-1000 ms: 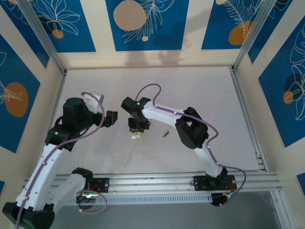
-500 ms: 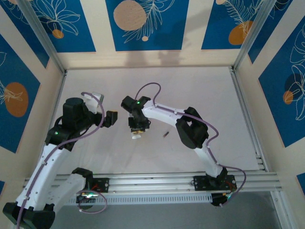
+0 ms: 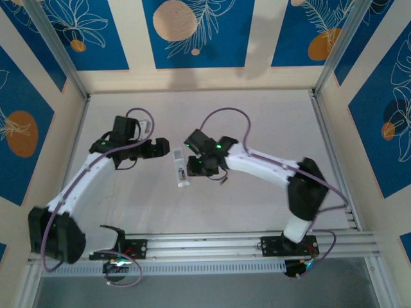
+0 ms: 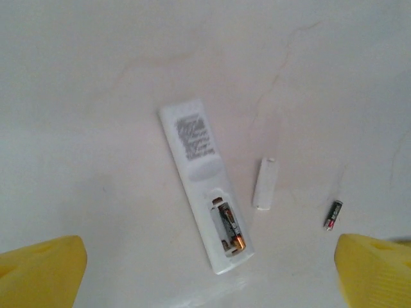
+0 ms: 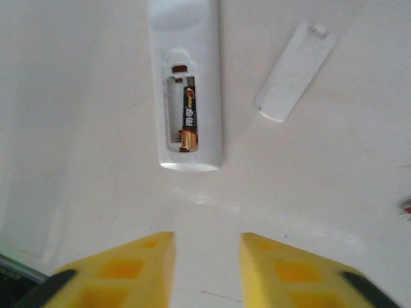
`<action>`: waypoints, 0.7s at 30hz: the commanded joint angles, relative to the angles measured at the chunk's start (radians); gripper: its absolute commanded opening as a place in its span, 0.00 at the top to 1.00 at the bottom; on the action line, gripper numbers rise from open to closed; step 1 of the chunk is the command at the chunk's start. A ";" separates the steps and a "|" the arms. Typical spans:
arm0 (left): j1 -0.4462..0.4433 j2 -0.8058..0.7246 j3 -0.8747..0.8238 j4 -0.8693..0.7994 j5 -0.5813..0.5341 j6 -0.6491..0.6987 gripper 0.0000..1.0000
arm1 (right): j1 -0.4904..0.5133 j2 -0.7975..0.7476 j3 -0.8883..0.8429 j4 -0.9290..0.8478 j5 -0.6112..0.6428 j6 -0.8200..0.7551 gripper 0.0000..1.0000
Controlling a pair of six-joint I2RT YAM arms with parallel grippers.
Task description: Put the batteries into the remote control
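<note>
You've got the remote (image 4: pixel 192 160) lying back-side up on the bench (image 4: pixel 96 77), roughly mid-bench between the two arms, battery bay uncovered. Seated battery (image 4: pixel 230 226) fills one side of the bay, copper-coloured end toward the remote's nearest end; the slot next to it shows bare white plastic. Cover (image 4: pixel 264 183) lies flat just beside the remote, not touching it. Loose battery (image 4: pixel 332 215) lies on the bench further out past the cover, well clear of the remote. Left hand (image 3: pixel 162 149) is released: left fingers (image 4: pixel 45 273) sit at opposite edges of the left wrist view, spread wide, with bench and the remote's bay end between them, gripping nothing. In the top view it hangs just beside the remote on the left. Right hand (image 5: pixel 207 256) is released too, with a narrower gap: bare bench shows between the right fingers (image 5: pixel 128 273), nothing held. In the right wrist view it points at the bay end of the remote, near it but apart.
</note>
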 commanded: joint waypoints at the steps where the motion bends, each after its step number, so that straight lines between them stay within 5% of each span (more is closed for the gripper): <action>1: -0.034 0.079 0.005 0.039 0.002 -0.181 0.02 | 0.019 -0.093 -0.146 0.152 0.065 -0.033 0.61; 6: -0.115 0.268 0.104 0.007 -0.153 -0.216 0.05 | 0.028 -0.188 -0.293 0.279 0.065 -0.020 0.56; 15: -0.118 0.618 0.359 -0.163 -0.167 -0.224 0.13 | 0.020 -0.180 -0.301 0.305 0.072 -0.019 0.49; 21: -0.145 0.680 0.424 -0.168 -0.189 -0.223 0.13 | 0.014 -0.200 -0.321 0.316 0.063 -0.028 0.39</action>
